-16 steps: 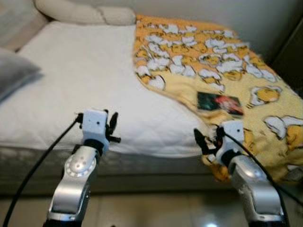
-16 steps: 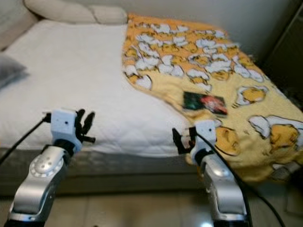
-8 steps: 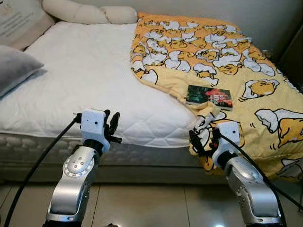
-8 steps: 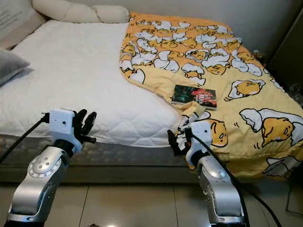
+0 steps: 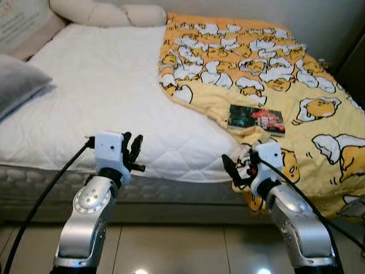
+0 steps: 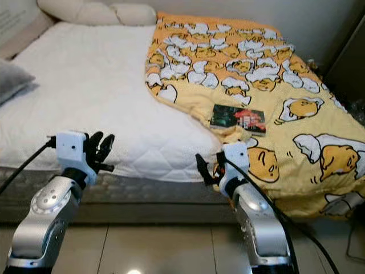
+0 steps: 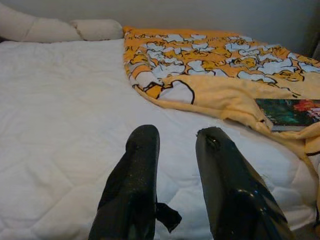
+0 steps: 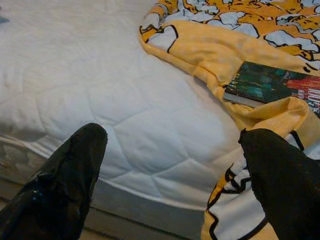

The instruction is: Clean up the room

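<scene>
Book [image 5: 255,119] lies on yellow blanket [image 5: 268,68], right half of bed [image 5: 85,97]. Right claw [image 5: 242,168] wide open, empty, at bed edge just short of book — judged best: reach over fold, straddle book's near edge. Left claw [image 5: 132,153] slightly parted, empty.

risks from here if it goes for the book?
1. The book lies on the loose blanket near its folded edge; a nudge could slide it or drag fabric along.
2. The right gripper, open, sits at the hanging blanket corner and might snag it.
3. The left gripper is far from the book.
</scene>
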Robot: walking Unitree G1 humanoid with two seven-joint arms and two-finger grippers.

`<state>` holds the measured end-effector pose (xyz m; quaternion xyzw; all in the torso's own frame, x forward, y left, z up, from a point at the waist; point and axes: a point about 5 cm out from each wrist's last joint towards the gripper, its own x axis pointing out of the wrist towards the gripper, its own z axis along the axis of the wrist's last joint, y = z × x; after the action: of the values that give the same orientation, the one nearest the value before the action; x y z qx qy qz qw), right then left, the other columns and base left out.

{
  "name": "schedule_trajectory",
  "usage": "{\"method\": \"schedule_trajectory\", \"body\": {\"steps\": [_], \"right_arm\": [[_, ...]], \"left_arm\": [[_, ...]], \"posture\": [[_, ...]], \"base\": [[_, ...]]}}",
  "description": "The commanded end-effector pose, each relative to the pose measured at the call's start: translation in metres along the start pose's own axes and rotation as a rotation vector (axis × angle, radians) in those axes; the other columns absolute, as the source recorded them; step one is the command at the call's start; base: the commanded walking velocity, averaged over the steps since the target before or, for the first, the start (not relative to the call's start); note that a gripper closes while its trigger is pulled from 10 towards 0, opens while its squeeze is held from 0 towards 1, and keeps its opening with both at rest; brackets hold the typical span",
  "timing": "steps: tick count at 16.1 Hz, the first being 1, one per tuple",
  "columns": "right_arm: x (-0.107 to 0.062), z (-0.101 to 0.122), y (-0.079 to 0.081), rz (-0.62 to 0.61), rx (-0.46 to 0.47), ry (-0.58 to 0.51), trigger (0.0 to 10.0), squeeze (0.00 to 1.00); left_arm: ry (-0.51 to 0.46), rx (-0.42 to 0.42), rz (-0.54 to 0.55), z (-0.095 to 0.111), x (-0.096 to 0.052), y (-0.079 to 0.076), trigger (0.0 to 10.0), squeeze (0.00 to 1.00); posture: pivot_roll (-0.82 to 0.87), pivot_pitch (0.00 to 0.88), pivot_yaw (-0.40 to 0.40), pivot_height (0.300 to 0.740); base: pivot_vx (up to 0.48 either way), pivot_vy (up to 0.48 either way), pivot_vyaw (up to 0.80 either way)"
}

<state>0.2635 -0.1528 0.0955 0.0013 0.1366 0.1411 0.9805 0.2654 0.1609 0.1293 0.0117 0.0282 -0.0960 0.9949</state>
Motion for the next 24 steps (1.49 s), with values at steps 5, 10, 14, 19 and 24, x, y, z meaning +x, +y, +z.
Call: {"method": "schedule_trajectory", "body": {"steps": [5, 10, 14, 19, 24], "right_arm": [[-0.001, -0.002, -0.003, -0.019, -0.01, 0.003, 10.0, 0.0], [-0.001, -0.001, -0.008, -0.054, 0.025, -0.013, 10.0, 0.0], [0.0, 0.001, -0.011, -0.078, 0.046, -0.024, 10.0, 0.0], [0.0, -0.001, -0.016, -0.113, 0.068, -0.018, 10.0, 0.0], [0.002, -0.002, -0.015, -0.124, 0.054, -0.004, 10.0, 0.0]], "left_arm": [[0.01, 0.012, -0.011, 0.001, -0.002, 0.002, 10.0, 0.37], [0.011, 0.014, -0.019, 0.001, 0.001, 0.001, 10.0, 0.36], [0.011, 0.014, -0.03, 0.002, 0.003, 0.0, 10.0, 0.36], [0.014, 0.02, -0.046, 0.001, 0.004, -0.001, 10.0, 0.35], [0.019, 0.028, -0.052, 0.0, 0.003, -0.001, 10.0, 0.33]], "posture": [[0.02, 0.0, -0.037, 0.74], [0.01, 0.0, -0.03, 0.74], [0.01, 0.0, -0.03, 0.74], [0.01, 0.0, -0.028, 0.74], [0.01, 0.0, -0.031, 0.74]], "base": [[0.374, 0.0, 0.0], [0.39, 0.0, 0.58], [0.391, 0.0, 0.0], [0.392, 0.0, -0.71], [0.386, 0.0, 0.0]]}}
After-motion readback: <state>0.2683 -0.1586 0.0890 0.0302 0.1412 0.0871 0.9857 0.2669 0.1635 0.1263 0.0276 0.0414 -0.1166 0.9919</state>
